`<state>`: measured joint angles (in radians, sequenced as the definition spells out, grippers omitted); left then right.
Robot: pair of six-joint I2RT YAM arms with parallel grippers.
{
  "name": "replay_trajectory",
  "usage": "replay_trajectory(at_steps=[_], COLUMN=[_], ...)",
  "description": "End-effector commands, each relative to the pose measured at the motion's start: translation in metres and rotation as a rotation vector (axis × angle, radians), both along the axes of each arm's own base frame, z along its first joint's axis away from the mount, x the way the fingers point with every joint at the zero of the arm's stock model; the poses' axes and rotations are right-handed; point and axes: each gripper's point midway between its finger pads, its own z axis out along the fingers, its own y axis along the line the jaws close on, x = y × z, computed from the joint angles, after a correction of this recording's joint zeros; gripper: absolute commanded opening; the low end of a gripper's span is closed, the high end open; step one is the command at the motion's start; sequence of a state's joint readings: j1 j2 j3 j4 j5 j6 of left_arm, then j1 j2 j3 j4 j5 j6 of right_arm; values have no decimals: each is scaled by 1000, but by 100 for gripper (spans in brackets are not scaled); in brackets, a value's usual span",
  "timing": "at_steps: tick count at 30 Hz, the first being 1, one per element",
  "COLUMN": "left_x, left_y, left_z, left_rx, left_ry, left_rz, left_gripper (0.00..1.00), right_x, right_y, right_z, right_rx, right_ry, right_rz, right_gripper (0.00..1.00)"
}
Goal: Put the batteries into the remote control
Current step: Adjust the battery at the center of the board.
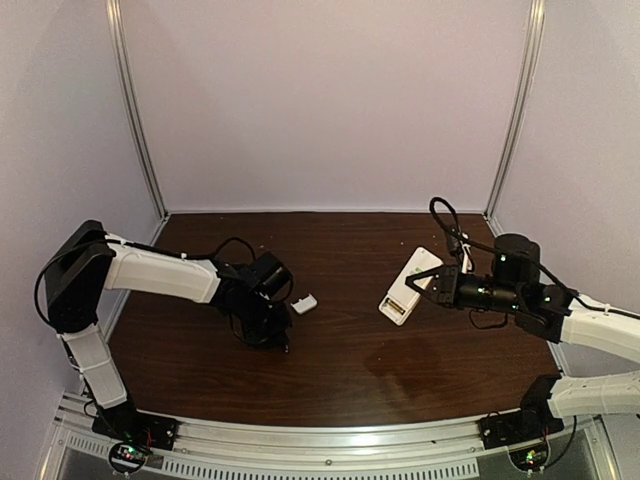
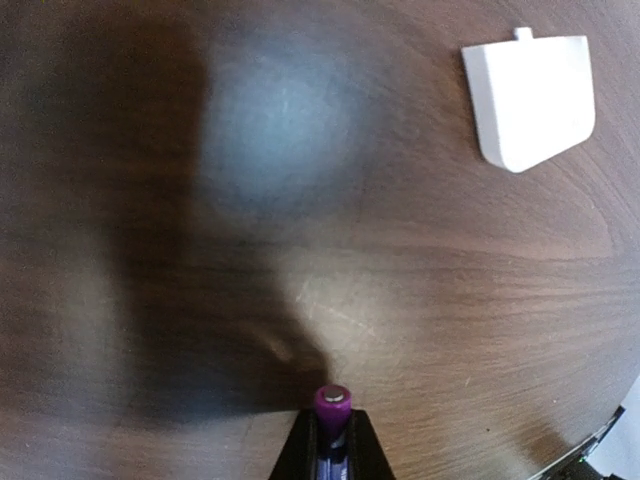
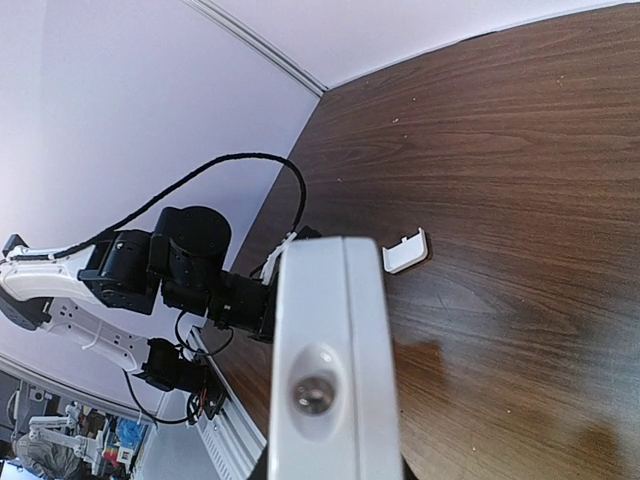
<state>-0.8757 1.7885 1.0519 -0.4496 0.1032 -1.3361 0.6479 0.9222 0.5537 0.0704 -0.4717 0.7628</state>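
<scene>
My left gripper (image 1: 277, 336) points down close to the table and is shut on a slim dark bluish battery (image 2: 333, 408), whose purple end sticks out past the black fingers (image 2: 300, 450). My right gripper (image 1: 441, 286) is shut on the white remote control (image 1: 409, 286) and holds it above the table, tilted, its long end towards the left arm. In the right wrist view the remote (image 3: 330, 350) fills the foreground, end-on. A yellowish patch shows at its near end in the top view; I cannot tell if that is the gold battery.
The white battery cover (image 1: 305, 303) lies on the brown table between the two grippers; it also shows in the left wrist view (image 2: 530, 98) and the right wrist view (image 3: 405, 250). The left arm (image 3: 190, 270) stands beyond the remote. Pale walls enclose the table.
</scene>
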Motion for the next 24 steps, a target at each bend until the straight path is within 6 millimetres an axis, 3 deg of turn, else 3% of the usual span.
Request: replay_trajectory(at_steps=[1,5,9,12,16,18,21,24], left_x=[-7,-10,-10,-7,3,17,42,62], left_y=[5,16,19,17,7,2,2,1], left_z=[-8,-13,-14,-11,2,20,66,126], left_rx=[38,86,101,101,88,87,102,111], left_ry=[91,95,92,77,16,-67,-287,-583], left_rz=[147,186,192,174,109,61,-56,-245], left_gripper=[0,2,16,42,66,75,96,97], right_x=[1,-2,-3,-4,-4,-4,-6,-6], right_y=[-2,3,6,8,11,12,13,11], right_z=[6,7,6,5,3,0,-1,1], right_rx=[7,15,10,10,16,16,18,22], right_ry=[-30,-31,-34,-34,-26,-18,-15,-21], right_rz=[-4,31,56,63,82,88,100,96], right_gripper=[0,0,0,0,0,0,0,0])
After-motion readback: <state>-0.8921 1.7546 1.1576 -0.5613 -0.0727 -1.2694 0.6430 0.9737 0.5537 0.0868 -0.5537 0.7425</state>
